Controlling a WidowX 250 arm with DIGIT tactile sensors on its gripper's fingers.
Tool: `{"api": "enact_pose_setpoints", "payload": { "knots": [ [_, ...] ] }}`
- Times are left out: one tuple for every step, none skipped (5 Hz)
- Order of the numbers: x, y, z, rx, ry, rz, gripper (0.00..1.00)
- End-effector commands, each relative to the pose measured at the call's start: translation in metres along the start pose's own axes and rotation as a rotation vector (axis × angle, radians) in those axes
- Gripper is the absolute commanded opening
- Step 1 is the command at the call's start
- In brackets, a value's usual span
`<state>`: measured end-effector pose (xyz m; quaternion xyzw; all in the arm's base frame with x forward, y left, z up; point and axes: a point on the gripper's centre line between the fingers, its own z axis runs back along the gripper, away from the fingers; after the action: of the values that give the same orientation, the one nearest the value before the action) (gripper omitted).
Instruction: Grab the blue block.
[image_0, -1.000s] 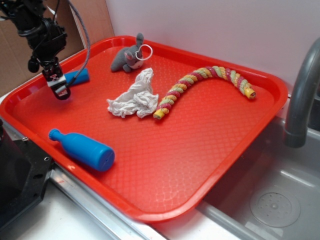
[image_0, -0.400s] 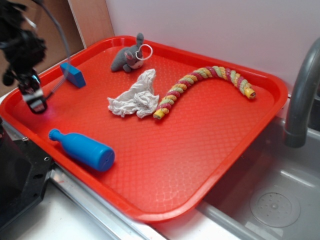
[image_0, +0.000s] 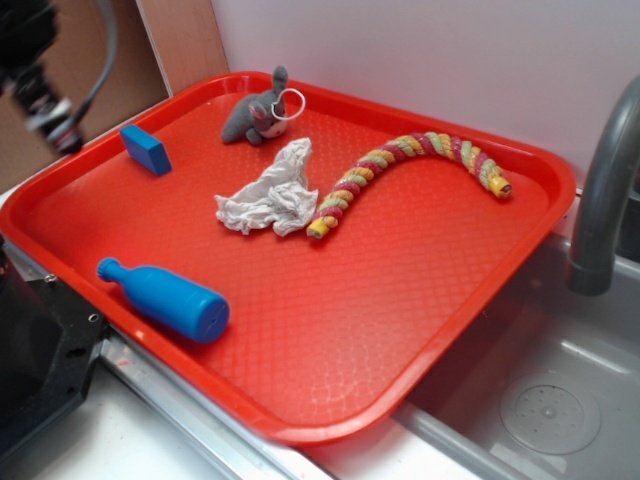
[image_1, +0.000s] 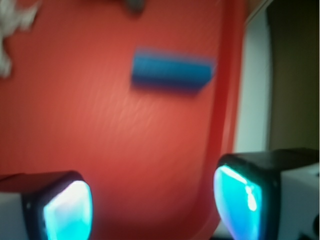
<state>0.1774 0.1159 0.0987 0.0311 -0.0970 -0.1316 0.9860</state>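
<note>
Spread wide with nothing between them, your gripper (image_1: 152, 207) jaws sit above the red tray's (image_0: 420, 300) left edge, while the blue block (image_0: 146, 149) lies near that rim, just moved by you, and you are pulling away from it.

A: Item one, the gripper (image_0: 50, 110). Condition?
B: Motion-blurred in the exterior view, cut off by the top-left corner; finger shape unreadable there. In the wrist view only the two fingertips (image_1: 67, 210) show, cropped by the bottom edge, wide apart.
A: Item two, the blue block (image_1: 172, 70).
B: Smeared in the wrist view, edges soft.
A: Item three, the white cloth (image_1: 10, 30).
B: Cropped at the wrist view's left edge, blurred.
A: Item four, the grey toy (image_1: 134, 5).
B: A sliver at the top edge only.
A: Item five, the faucet (image_0: 605, 190).
B: Cut by the right edge.
</note>
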Motion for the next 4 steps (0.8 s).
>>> {"api": "enact_pose_setpoints", "payload": {
  "knots": [
    [0.106,0.01,-0.034,-0.044,0.032,-0.081,1.0],
    [0.126,0.014,-0.03,0.029,0.002,0.069,1.0],
    [0.116,0.014,-0.02,0.093,-0.012,0.314,1.0],
    [0.094,0.006,-0.001,0.184,-0.019,0.553,1.0]
  ]
}}
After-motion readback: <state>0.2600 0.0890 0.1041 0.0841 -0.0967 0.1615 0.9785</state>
